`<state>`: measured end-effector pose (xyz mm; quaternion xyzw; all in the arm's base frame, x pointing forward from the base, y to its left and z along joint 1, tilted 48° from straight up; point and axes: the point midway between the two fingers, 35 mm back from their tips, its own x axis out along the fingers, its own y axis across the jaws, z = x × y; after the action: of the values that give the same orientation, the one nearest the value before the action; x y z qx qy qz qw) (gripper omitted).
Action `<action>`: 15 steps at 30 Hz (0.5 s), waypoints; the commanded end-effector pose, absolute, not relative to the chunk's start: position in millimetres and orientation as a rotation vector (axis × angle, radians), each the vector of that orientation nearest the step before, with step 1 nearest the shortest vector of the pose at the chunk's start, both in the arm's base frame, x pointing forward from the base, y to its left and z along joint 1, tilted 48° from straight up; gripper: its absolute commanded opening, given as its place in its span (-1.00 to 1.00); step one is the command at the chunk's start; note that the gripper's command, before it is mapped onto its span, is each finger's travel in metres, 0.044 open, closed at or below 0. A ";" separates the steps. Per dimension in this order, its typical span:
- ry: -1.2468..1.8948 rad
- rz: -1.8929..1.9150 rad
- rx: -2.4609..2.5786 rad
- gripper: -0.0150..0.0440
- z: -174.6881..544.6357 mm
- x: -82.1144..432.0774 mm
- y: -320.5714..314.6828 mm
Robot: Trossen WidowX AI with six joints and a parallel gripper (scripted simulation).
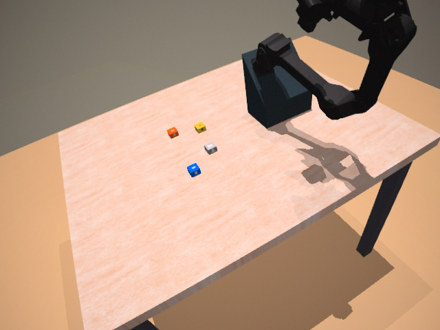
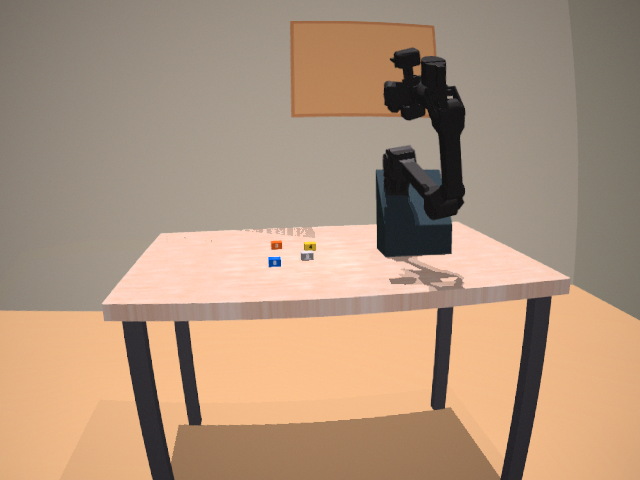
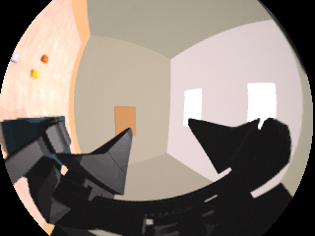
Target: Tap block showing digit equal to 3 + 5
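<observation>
Four small blocks lie apart on the table [image 1: 124,230] [image 2: 206,284]. The yellow block [image 1: 200,128] [image 2: 309,246] [image 3: 34,74] shows a 4. The orange block [image 1: 172,133] [image 2: 276,245] [image 3: 44,58] seems to show a 3. The blue block [image 1: 194,170] [image 2: 274,262] is nearest the front; its digit looks like an 8, but is small and blurred. The white block [image 1: 210,148] [image 2: 307,256] [image 3: 15,58] has a digit too faint to tell. My gripper [image 3: 160,125] is open and empty, high above the table and far to the right of the blocks. The blue block is not seen in the wrist view.
The arm's dark teal base block [image 1: 257,95] [image 2: 413,240] stands on the table behind and to the right of the blocks. The folded arm [image 1: 380,60] [image 2: 450,149] rises over the table's right part. An orange board [image 2: 341,67] [image 3: 125,119] is on the wall.
</observation>
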<state>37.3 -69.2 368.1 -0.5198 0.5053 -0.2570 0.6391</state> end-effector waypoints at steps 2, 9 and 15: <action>1.138 -0.556 -1.161 0.86 366.1 42.6 -77.7; 1.024 -0.245 -0.877 0.86 324.7 110.1 -148.2; 0.988 0.012 -0.602 0.86 262.5 177.0 -176.7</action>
<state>144.9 -168.9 295.6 -0.3466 0.4686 -0.0521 0.8109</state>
